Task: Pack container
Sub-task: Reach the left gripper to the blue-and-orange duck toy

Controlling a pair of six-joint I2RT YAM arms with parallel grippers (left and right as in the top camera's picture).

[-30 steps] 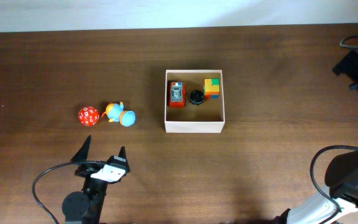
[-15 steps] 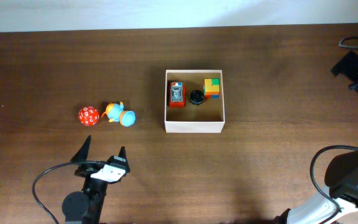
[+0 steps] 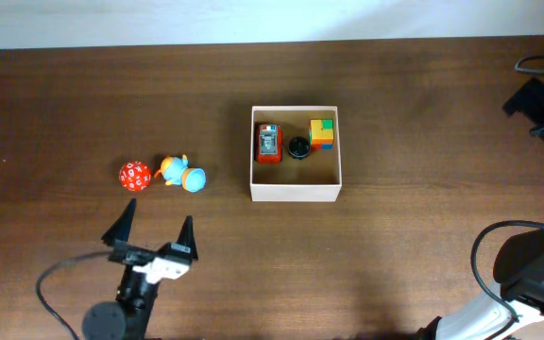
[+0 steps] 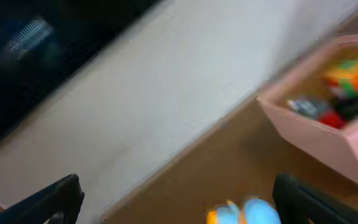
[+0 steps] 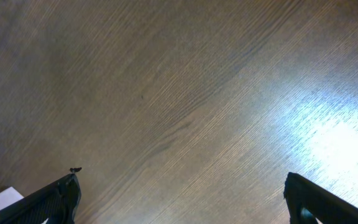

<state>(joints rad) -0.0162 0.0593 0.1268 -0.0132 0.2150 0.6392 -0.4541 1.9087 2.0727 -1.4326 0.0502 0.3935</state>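
Near front edge of table [image 3: 423, 142], my left claw [image 3: 160, 213] hovers wide open, empty, just short of blue-orange toy [image 3: 183, 175], red ball [image 3: 133, 175]; container [image 3: 296, 193] well right. Right claw [image 5: 180, 180] wide open, empty.

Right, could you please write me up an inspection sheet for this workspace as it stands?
Surface: dark wooden table.
Job's things: container holds a red toy, a black round piece and a coloured block; a red ball and a blue-and-orange toy lie outside, to its left.
Clutter: nothing seen.
Grippers: left gripper open, empty, short of the two loose toys; right gripper open, empty, over bare wood.
Cables: a black cable loops by the left arm, another by the right.
Surroundings: pale strip beyond the far edge.
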